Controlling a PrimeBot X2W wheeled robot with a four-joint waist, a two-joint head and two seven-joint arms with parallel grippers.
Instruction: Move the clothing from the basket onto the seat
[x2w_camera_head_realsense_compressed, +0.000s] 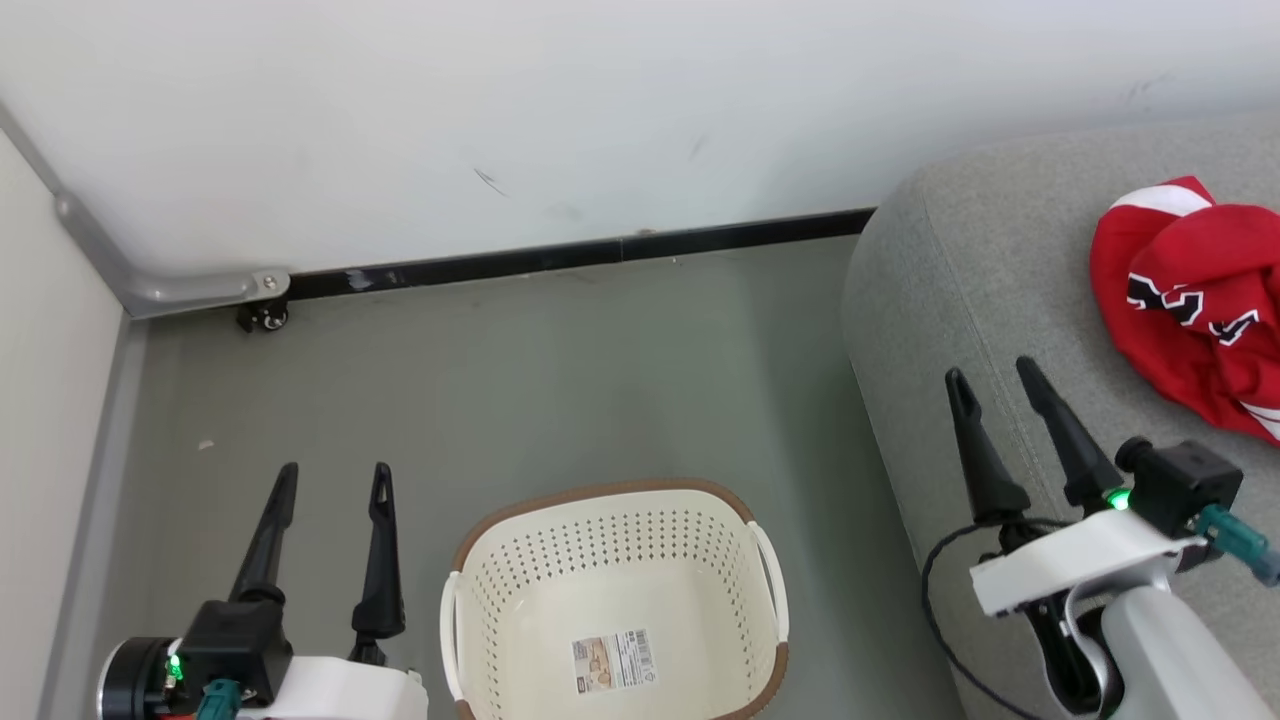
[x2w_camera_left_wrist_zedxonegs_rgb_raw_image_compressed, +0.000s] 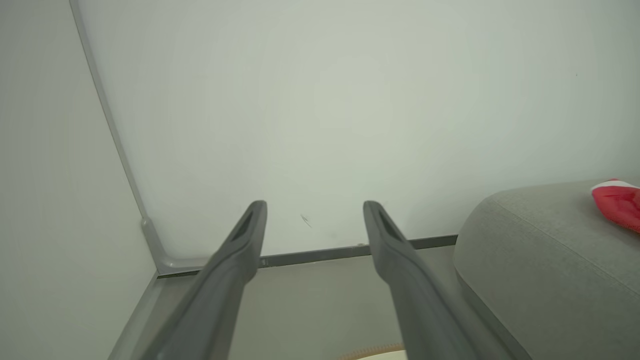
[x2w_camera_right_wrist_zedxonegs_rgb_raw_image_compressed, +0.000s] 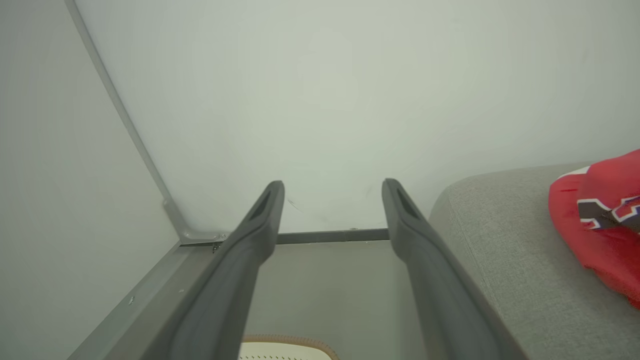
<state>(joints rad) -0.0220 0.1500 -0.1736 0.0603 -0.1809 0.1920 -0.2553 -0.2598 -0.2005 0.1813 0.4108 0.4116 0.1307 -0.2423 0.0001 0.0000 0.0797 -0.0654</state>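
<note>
In the head view, the cream laundry basket (x2w_camera_head_realsense_compressed: 600, 492) stands on the grey-green floor (x2w_camera_head_realsense_compressed: 550, 380) with a paper label (x2w_camera_head_realsense_compressed: 613, 660) on its bottom, while the red clothing (x2w_camera_head_realsense_compressed: 1190, 300) lies bunched on the light-grey sofa seat (x2w_camera_head_realsense_compressed: 980, 300); the left gripper (x2w_camera_head_realsense_compressed: 335, 470) hangs beside the basket and the right gripper (x2w_camera_head_realsense_compressed: 992, 370) over the seat's edge, both spread and grasping nothing. The left wrist view looks between its parted fingers (x2w_camera_left_wrist_zedxonegs_rgb_raw_image_compressed: 240, 250) at the white wall (x2w_camera_left_wrist_zedxonegs_rgb_raw_image_compressed: 325, 100), with the seat and a red corner of clothing at right. The right wrist view shows its fingers (x2w_camera_right_wrist_zedxonegs_rgb_raw_image_compressed: 260, 220) likewise apart and bare, the basket rim below and the lettered clothing on the seat at right.
</note>
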